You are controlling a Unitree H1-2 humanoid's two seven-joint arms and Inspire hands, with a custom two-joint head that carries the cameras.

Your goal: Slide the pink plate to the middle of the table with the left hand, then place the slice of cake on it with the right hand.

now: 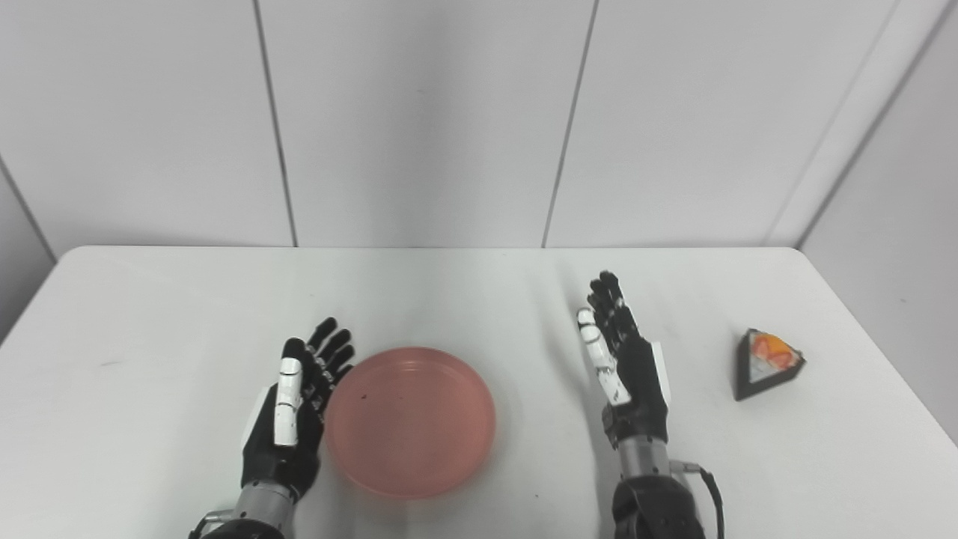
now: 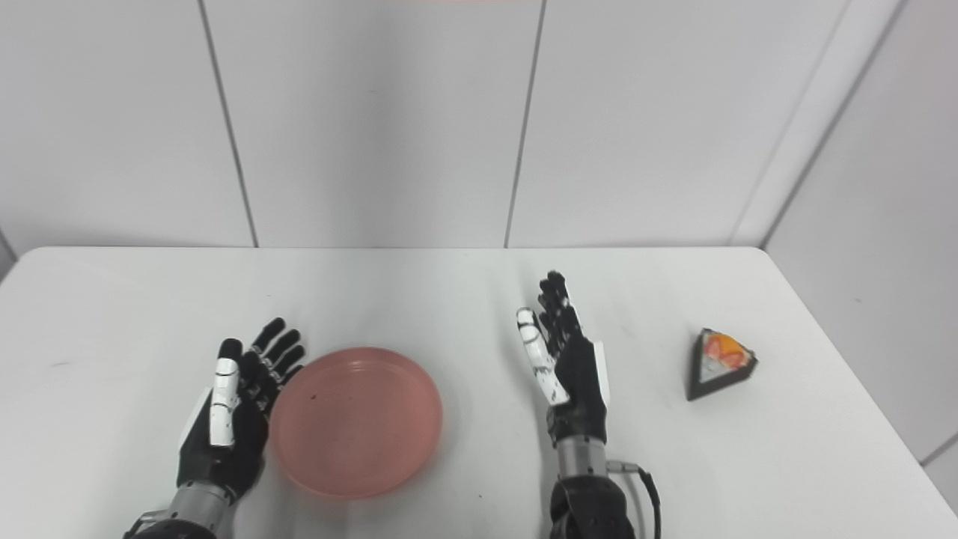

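A round pink plate [image 1: 410, 421] lies flat near the front of the white table, a little left of the middle. My left hand [image 1: 296, 404] stands open right against the plate's left rim, palm turned toward it, holding nothing. My right hand [image 1: 625, 359] is open too, fingers straight and pointing away from me, well to the right of the plate. The slice of cake [image 1: 767, 361], a dark wedge with a white and orange top, sits on the table to the right of my right hand, apart from it.
The white table [image 1: 150, 314] ends at a white panelled wall behind. Its right edge runs close to the cake slice. Small dark specks lie on the plate and on the table to the right of it.
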